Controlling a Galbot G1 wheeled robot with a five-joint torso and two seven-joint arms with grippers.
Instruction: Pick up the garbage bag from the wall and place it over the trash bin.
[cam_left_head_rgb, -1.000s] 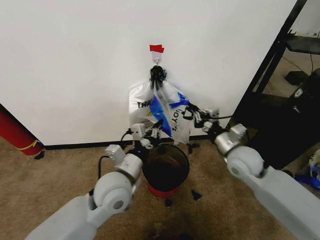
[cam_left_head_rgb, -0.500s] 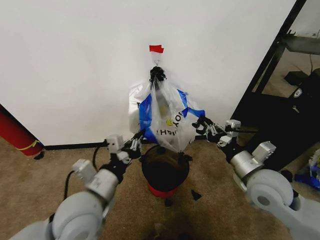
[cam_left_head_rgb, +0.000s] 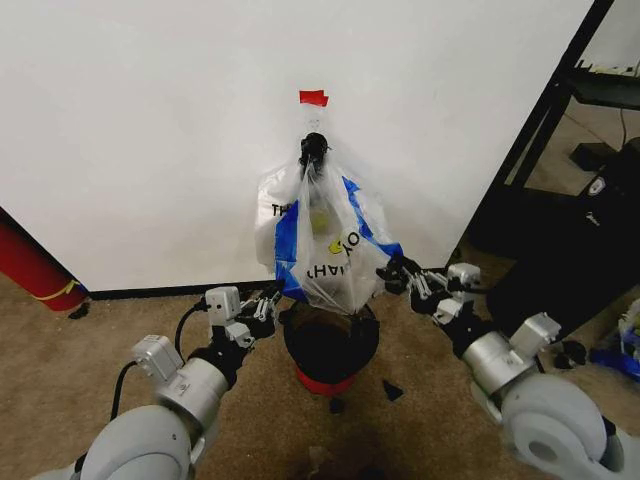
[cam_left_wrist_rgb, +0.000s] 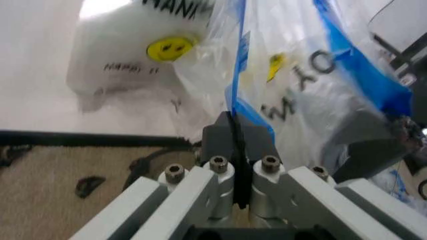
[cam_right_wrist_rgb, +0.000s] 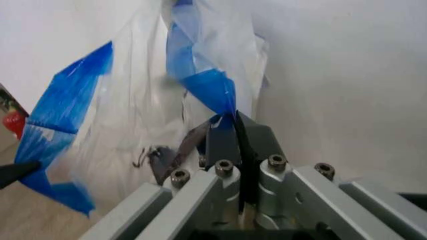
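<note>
Brown carpet (cam_left_head_rgb: 100, 340) forms the floor in front of the wall (cam_left_head_rgb: 150, 130). Nearest the camera, the trash bin (cam_left_head_rgb: 331, 345) is seen standing on the carpet between both arms. The left gripper (cam_left_head_rgb: 268, 305) is positioned at the bin's left, fingers pressed together on a blue edge of the garbage bag (cam_left_head_rgb: 335, 250). The right gripper (cam_left_head_rgb: 398, 272) is closed on the bag's opposite blue edge. The bag is held spread above the bin. Behind it, a second bag (cam_left_head_rgb: 275, 205) is hung from the hook (cam_left_head_rgb: 314, 146) beneath red tape (cam_left_head_rgb: 313, 97).
</note>
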